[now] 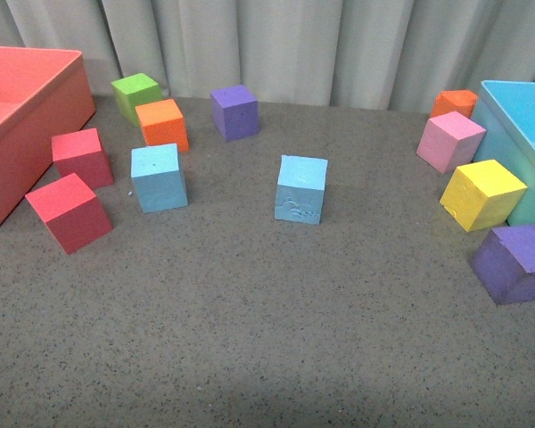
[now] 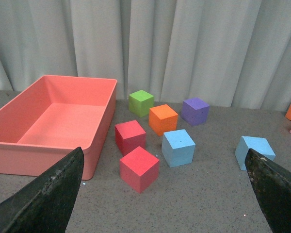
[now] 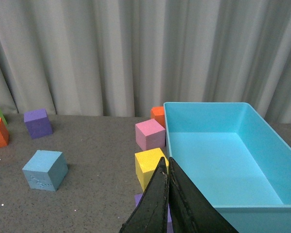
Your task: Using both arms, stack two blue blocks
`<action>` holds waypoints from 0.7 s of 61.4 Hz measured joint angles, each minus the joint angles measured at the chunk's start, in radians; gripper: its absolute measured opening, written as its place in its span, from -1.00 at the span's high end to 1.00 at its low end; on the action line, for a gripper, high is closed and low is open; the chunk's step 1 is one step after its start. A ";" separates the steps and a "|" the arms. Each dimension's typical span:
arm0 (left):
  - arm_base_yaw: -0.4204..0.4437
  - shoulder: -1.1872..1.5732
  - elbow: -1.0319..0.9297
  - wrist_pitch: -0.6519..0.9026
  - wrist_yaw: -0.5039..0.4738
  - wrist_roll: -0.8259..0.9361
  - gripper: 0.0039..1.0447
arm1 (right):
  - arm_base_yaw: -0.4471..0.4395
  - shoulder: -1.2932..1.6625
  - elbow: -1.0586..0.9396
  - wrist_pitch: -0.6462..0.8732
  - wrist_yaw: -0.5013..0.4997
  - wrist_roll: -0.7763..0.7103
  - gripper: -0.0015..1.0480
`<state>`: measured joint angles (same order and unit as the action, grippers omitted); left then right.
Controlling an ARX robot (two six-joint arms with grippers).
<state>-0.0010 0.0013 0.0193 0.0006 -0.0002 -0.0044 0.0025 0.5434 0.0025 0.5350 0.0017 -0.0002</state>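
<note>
The blue block [image 1: 159,176] and the scuffed blue block [image 1: 300,188] sit apart, not yet stacked. The left gripper [image 2: 164,151] gapes empty; the right gripper [image 3: 167,167] is pinched together, empty.

The blue block [image 1: 300,188] at frame centre looks like matt foam, its front scuffed; the table [image 1: 250,357] is rough, speckled; the red bin [image 1: 27,152] is smooth plastic.
</note>
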 joint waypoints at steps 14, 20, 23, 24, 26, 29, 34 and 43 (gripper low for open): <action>0.000 0.000 0.000 0.000 0.000 0.000 -0.88 | 0.000 -0.134 0.000 -0.126 0.000 0.000 0.98; 0.000 0.000 0.000 0.000 0.000 0.000 -0.88 | 0.000 -0.188 0.000 -0.179 0.000 0.000 0.98; 0.000 0.000 0.000 0.000 0.000 0.000 -0.88 | 0.000 -0.209 0.000 -0.199 0.000 0.000 0.98; 0.000 0.000 0.000 0.000 0.000 0.000 -0.88 | 0.000 -0.217 0.000 -0.206 0.000 0.000 0.98; 0.000 0.000 0.000 0.000 0.000 0.000 -0.88 | 0.000 -0.229 0.000 -0.218 0.000 0.000 0.98; 0.000 0.000 0.000 0.000 0.000 0.000 -0.88 | 0.000 -0.248 0.000 -0.237 0.000 0.000 0.98; 0.000 0.000 0.000 0.000 0.000 0.000 -0.88 | 0.000 -0.276 0.000 -0.264 0.000 0.000 0.98; 0.000 0.000 0.000 0.000 0.000 0.000 -0.88 | 0.000 -0.329 0.000 -0.317 0.000 0.000 0.98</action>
<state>-0.0010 0.0013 0.0193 0.0006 -0.0002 -0.0044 0.0025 0.2142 0.0021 0.2176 0.0017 -0.0002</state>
